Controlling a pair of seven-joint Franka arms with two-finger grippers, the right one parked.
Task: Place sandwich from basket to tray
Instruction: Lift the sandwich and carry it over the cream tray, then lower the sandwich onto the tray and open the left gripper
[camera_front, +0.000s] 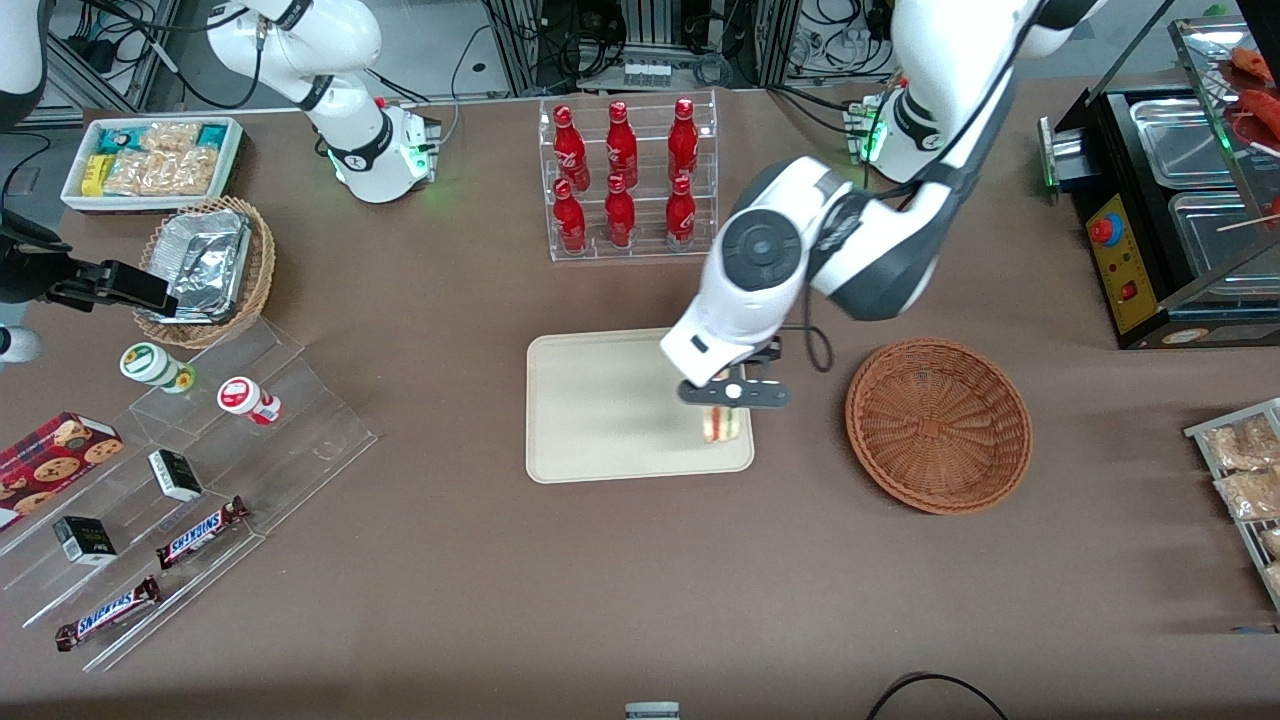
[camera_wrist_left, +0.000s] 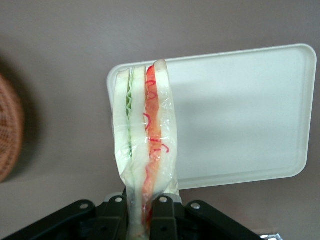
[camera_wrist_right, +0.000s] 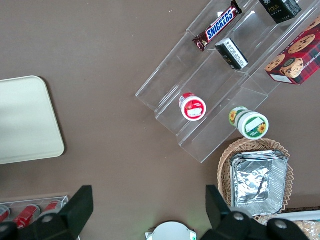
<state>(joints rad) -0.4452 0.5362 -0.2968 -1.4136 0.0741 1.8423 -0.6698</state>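
So we've got the sandwich (camera_wrist_left: 145, 135) pinched in the hand (camera_front: 727, 402) and hanging over the tray (camera_front: 600, 420) edge nearest the empty basket (camera_front: 938, 424), looks like we still move it further in over the tray, then lower it and let go.

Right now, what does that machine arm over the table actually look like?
The working arm is glossy white with dark grey joint sections and a round grey cap. A thin black cable loops beside its wrist. Its gripper, above the cream-beige rectangular tray, is black with silver screws.
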